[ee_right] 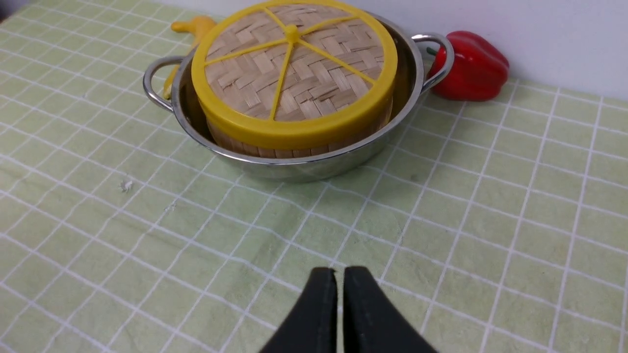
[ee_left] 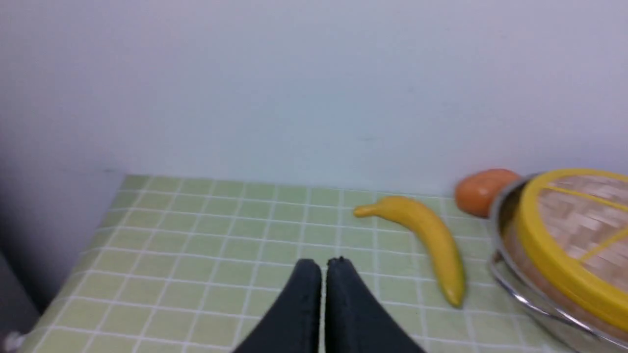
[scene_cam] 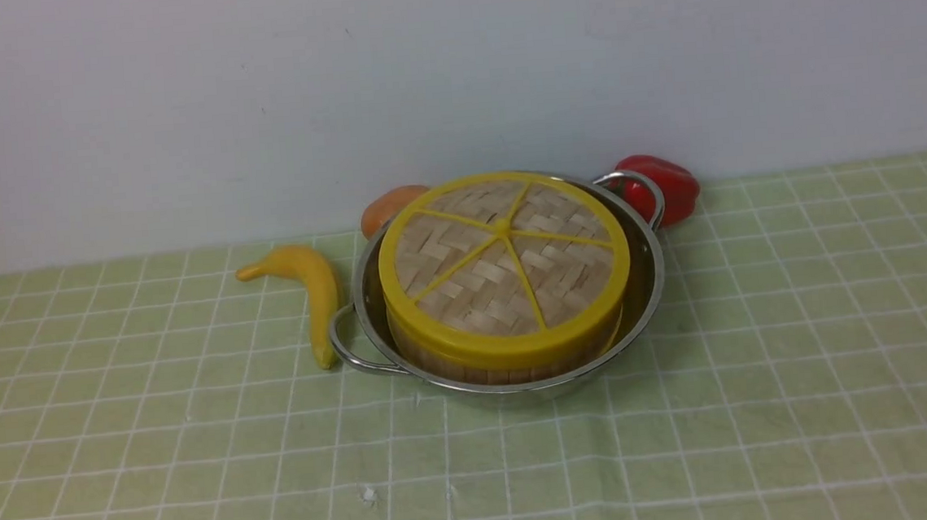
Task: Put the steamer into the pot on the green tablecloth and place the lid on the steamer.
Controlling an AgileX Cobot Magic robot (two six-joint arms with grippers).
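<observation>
Behind our bench, on the green tablecloth point(scene_cam: 763, 337), the pot point(scene_cam: 645, 296) holds the steamer point(scene_cam: 454, 365), capped by the lid point(scene_cam: 504, 261), so the task looks finished. Both our left fingers point(ee_left: 304, 299) and right fingers point(ee_right: 319, 304) are nearly pressed together, holding nothing.

There is one pot point(scene_cam: 644, 280), one steamer point(scene_cam: 471, 365) and one lid point(scene_cam: 504, 261). There is one green tablecloth point(scene_cam: 805, 366). Three play foods lie by the pot: one banana point(scene_cam: 310, 283), one potato point(scene_cam: 390, 204) and one red pepper point(scene_cam: 670, 184).
</observation>
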